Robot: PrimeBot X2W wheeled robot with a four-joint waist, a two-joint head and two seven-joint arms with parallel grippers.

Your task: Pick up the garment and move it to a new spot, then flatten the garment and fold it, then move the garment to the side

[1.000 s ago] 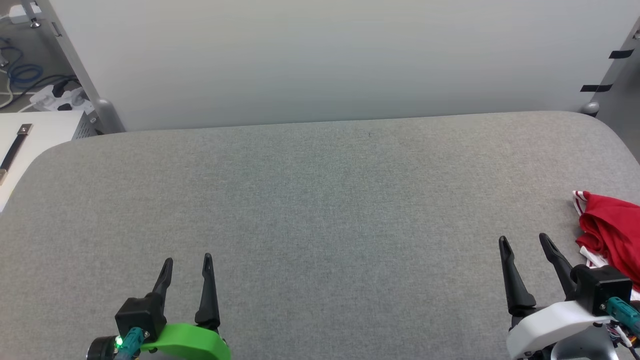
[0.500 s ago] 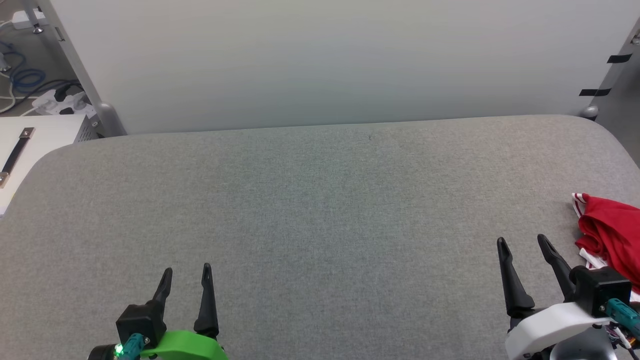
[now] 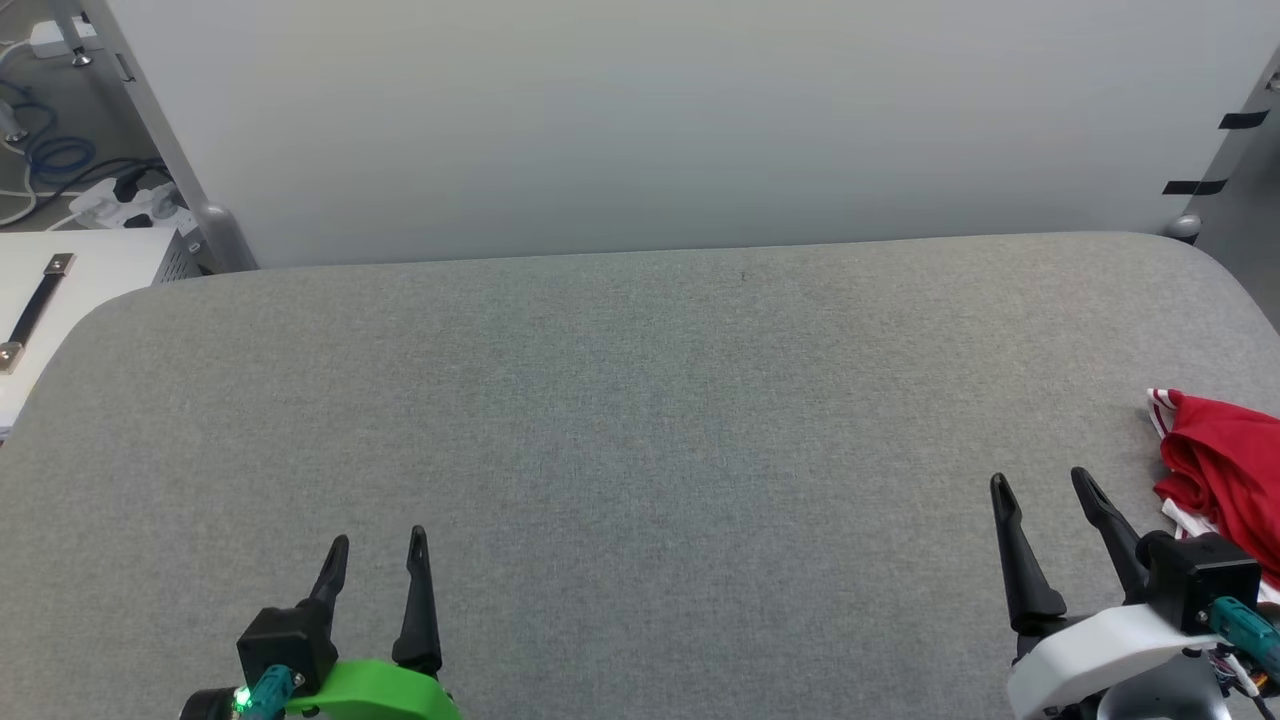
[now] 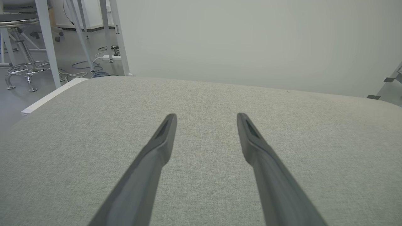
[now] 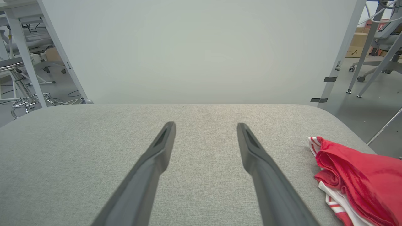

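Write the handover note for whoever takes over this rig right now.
Left gripper: open, empty, fingers over the bare grey table.
Right gripper: open, empty, fingers just left of the garment, clear of it.
Garment: a folded red and white bundle near the table's right edge, partly cut off in the head view.
Done: all of it; it is folded and set aside.
Left: nothing.
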